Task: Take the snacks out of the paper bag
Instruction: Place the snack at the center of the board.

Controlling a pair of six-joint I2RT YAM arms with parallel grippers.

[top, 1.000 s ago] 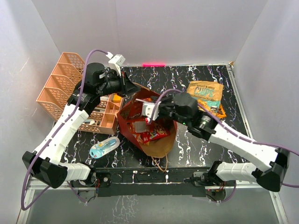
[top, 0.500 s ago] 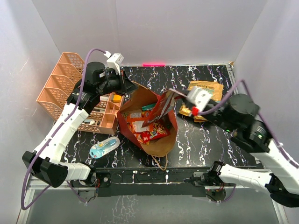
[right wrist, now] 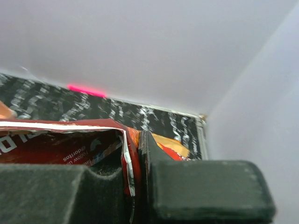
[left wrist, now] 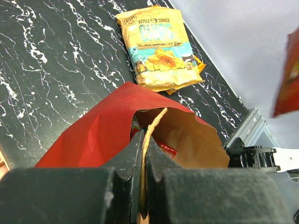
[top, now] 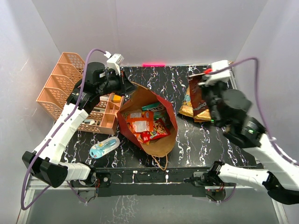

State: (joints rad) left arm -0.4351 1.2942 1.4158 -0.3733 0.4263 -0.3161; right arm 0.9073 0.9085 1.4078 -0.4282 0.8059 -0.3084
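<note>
Nearby, pink organizer (top: pixel 60 88) beside paper bag (top: pixel 161 145); blister pack (top: pixel 103 148) just left.

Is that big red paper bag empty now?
Not empty. Several snack packets lie inside the paper bag, visible through its open mouth.

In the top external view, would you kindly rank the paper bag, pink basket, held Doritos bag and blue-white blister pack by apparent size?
1. paper bag and pink basket: alike; the basket is partly hidden.
2. Doritos bag: held up nearer the camera, so unsure.
3. blister pack.
</note>
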